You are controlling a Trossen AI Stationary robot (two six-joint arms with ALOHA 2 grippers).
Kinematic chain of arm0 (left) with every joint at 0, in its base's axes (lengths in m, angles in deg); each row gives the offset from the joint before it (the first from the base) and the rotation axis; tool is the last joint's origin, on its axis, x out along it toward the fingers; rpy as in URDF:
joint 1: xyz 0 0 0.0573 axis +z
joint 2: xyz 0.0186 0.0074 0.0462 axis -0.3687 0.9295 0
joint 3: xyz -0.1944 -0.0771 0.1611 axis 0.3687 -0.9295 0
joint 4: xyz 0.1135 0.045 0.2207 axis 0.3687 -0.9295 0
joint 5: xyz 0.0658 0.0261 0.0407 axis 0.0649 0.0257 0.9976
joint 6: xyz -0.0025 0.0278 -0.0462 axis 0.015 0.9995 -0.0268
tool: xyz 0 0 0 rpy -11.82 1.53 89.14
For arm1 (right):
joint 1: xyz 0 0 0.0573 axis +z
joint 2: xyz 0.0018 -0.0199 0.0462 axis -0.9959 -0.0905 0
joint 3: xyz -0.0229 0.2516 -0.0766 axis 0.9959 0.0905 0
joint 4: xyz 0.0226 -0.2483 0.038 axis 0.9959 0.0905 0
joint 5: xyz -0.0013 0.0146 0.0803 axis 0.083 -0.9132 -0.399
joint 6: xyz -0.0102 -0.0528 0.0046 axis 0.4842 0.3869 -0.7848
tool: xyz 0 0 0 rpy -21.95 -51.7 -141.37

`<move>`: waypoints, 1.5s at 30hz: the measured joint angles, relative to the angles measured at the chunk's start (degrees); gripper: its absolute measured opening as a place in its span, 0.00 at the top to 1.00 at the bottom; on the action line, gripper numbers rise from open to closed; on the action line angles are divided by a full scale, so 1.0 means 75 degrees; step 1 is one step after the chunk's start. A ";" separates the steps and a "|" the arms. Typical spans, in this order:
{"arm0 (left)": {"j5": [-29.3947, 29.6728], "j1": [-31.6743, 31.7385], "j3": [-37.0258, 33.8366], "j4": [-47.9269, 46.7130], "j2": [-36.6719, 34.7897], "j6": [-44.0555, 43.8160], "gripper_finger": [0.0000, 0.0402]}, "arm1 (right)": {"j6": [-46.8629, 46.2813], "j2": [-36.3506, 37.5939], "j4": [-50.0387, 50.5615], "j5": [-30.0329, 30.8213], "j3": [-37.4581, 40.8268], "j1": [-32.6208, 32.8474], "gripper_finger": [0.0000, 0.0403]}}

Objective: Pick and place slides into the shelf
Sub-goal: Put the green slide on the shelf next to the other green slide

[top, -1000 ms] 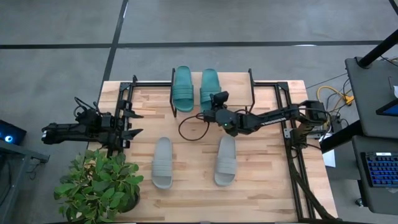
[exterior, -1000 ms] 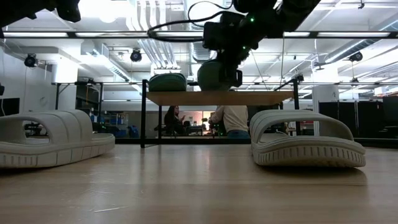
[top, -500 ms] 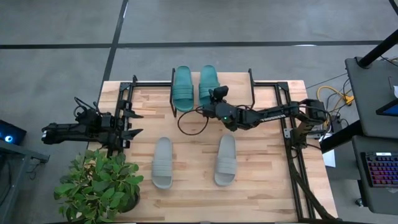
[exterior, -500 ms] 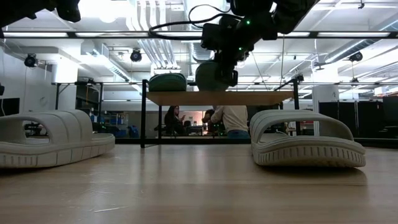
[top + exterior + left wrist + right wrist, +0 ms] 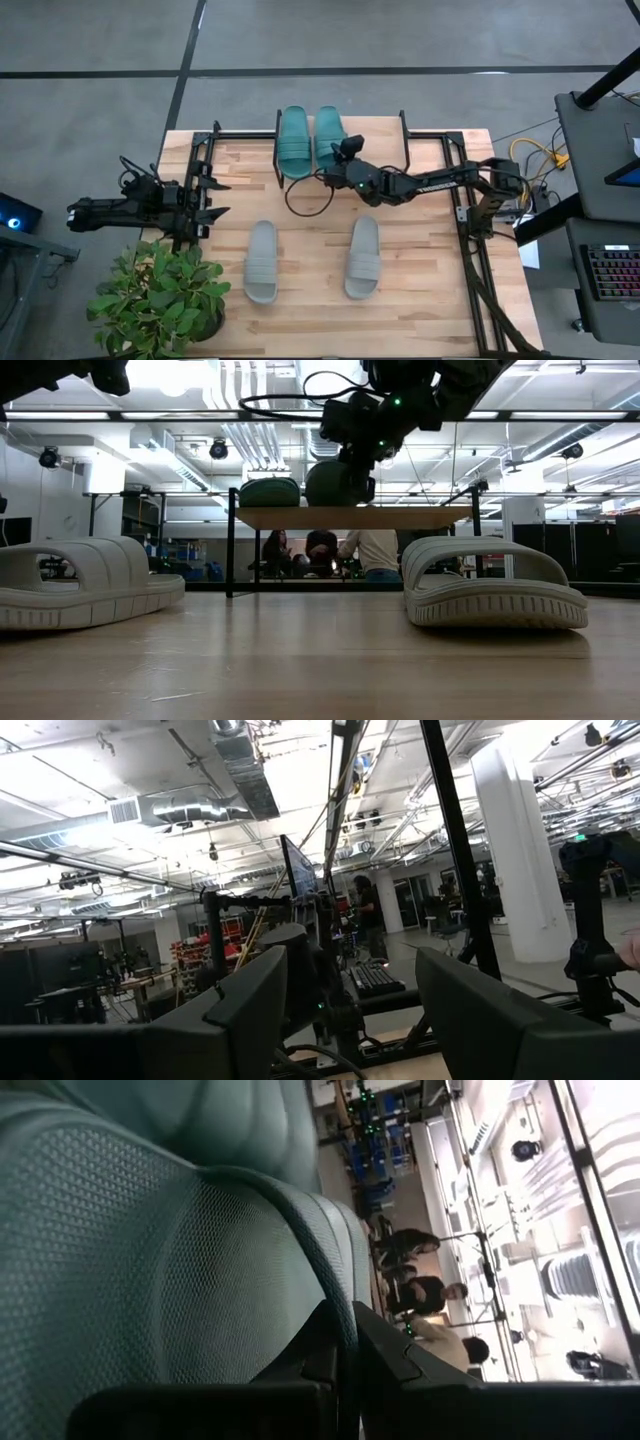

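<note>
The right gripper (image 5: pixel 335 172) was clamped on the thin front rim of a teal slide (image 5: pixel 329 133) over the shelf (image 5: pixel 352 517); light, soft rubber, it probably flexed, while the left gripper (image 5: pixel 205 198) waited open.

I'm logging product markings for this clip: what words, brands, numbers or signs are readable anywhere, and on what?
None can be read.
Teal green rubber slide held by the right gripper: only a dotted texture, no lettering.
Two light grey rubber slides: no brand visible.
Light wooden shelf: no label.
Screens and fittings in the room behind: too small to read.
</note>
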 joint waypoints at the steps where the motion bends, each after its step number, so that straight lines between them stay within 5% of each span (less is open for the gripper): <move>1: -0.0002 0.0002 0.0003 0.0000 0.0000 0.0000 0.48 | 0.0002 -0.0065 0.0002 -0.0004 -0.0015 0.0003 0.98; 11: 0.0016 0.0002 0.0003 -0.0002 0.0003 -0.0002 0.48 | 0.0485 -0.1039 -0.0034 0.0331 -0.0652 0.0005 0.98; 35: 0.0026 0.0003 0.0000 -0.0067 0.0017 -0.0070 0.48 | 0.0111 -0.1056 0.0129 0.0407 -0.0867 0.0007 0.91; 45: 0.0026 0.0003 0.0000 -0.0065 0.0017 -0.0070 0.48 | -0.0458 -0.1056 0.0950 0.0251 -0.1219 0.0048 0.79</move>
